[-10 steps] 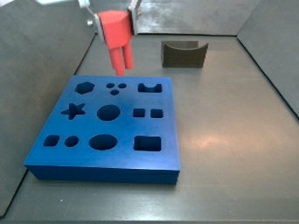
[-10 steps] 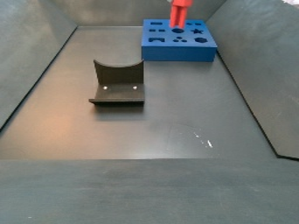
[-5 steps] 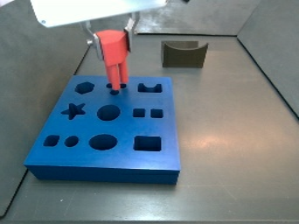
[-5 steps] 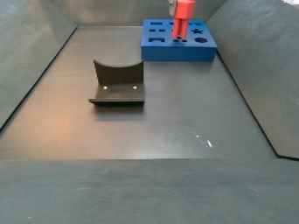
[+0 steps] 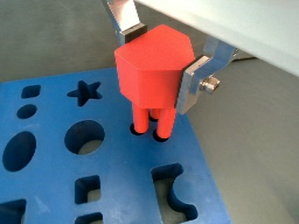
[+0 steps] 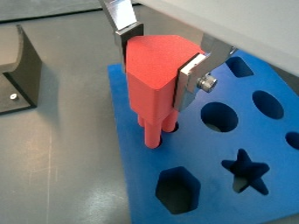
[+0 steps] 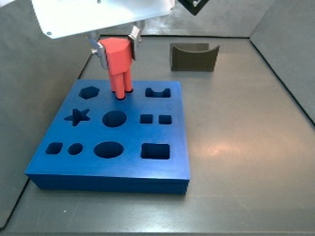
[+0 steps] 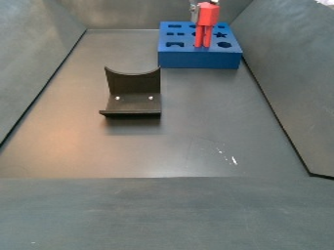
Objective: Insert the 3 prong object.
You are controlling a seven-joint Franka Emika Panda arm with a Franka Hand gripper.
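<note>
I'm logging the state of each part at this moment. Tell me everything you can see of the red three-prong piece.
The red piece looks like matte bright plastic: a blocky faceted upper body with thin parallel prongs below. It stands upright, clamped on its body between the silver fingers of the pincer, above the blue board. Its prong tips are right at the small round holes near the board's far edge, as both wrist views show. Whether they have entered them at all cannot be told. The body stays well above the board.
</note>
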